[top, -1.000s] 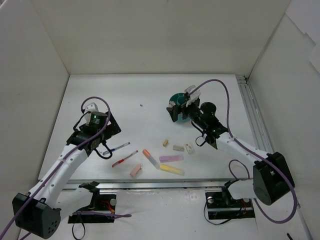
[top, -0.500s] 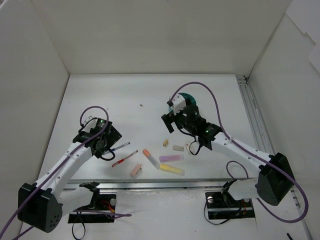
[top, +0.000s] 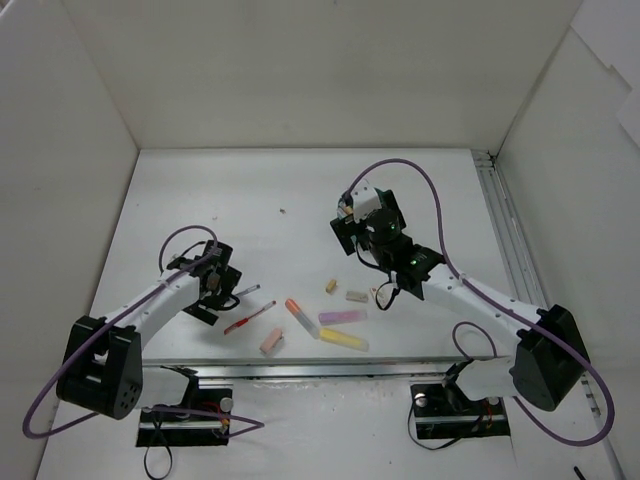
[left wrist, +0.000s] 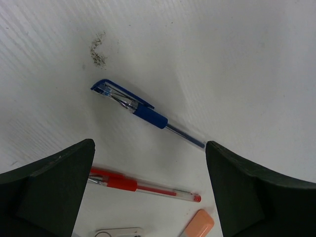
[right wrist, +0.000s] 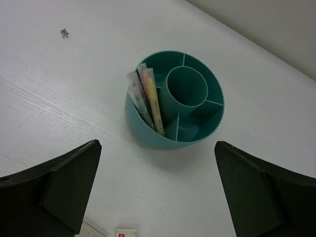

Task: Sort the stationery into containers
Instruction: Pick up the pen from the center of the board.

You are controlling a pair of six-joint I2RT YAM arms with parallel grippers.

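Top external view first: the white table (top: 250, 190) carries everything, and most of the sorting is not yet done.

The teal cup (right wrist: 138, 126) sits directly beneath the right claw (right wrist: 158, 148), whose jaws stand wide apart with nothing between them. A few thin sticks (right wrist: 150, 98), one with a yellow label, one with a pink label and one clear grey, lean in the outer compartment on that claw's left. The centre well and the other compartments look bare.

On the near side of the right claw, between the two arms, lie the purple highlighter (top: 342, 317), the yellow highlighter (top: 344, 340) and the orange highlighter (top: 297, 309).

The left claw (left wrist: 149, 148) hangs low over the table, spread wide and empty. The blue pen (left wrist: 143, 112) lies just ahead of its fingertips, and the red pen (left wrist: 143, 187) lies just behind them, nearer the wrist.

The small erasers are well apart from the left claw, the pink eraser (top: 271, 342) closest to it. The beige eraser (top: 330, 286) and the white eraser (top: 357, 296) sit nearer the right claw.

The step in hand looks to me like picking up the blue pen. The pen lies slantwise, closer to the line between the fingers than across it. So the next move likely calls for a wrist turn, then a short reach forward and down so the fingers straddle the barrel without catching the red pen.
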